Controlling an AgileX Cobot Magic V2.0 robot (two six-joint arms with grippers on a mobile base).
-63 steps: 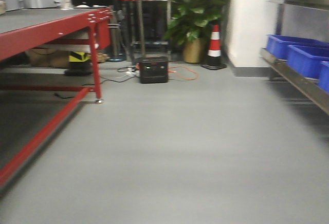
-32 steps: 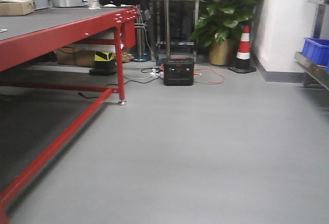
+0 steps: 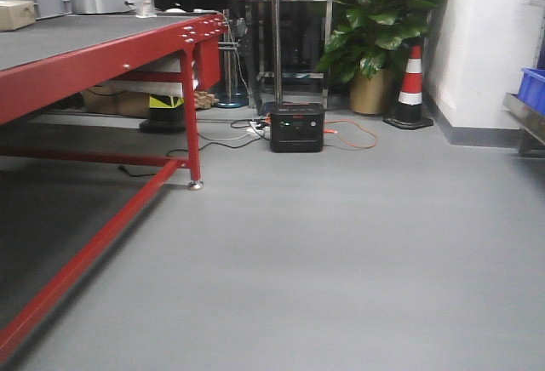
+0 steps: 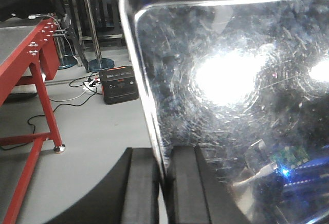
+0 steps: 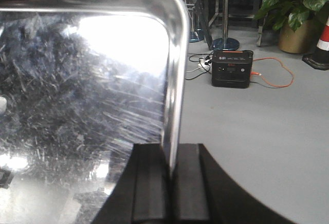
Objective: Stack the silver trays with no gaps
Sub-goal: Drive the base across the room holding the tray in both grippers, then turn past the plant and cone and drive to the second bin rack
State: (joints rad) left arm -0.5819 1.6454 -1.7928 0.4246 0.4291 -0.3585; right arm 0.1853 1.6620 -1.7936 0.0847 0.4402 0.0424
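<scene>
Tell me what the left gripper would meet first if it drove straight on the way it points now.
The left gripper is shut on the shiny steel tray, which would travel with it. Past the tray the line is hidden; the grey floor beside it looks free, depth unclear.

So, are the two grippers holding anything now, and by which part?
Yes. The left gripper pinches a silver tray by its side rim; the right gripper pinches a side rim too, probably the opposite edge of the same tray.
</scene>
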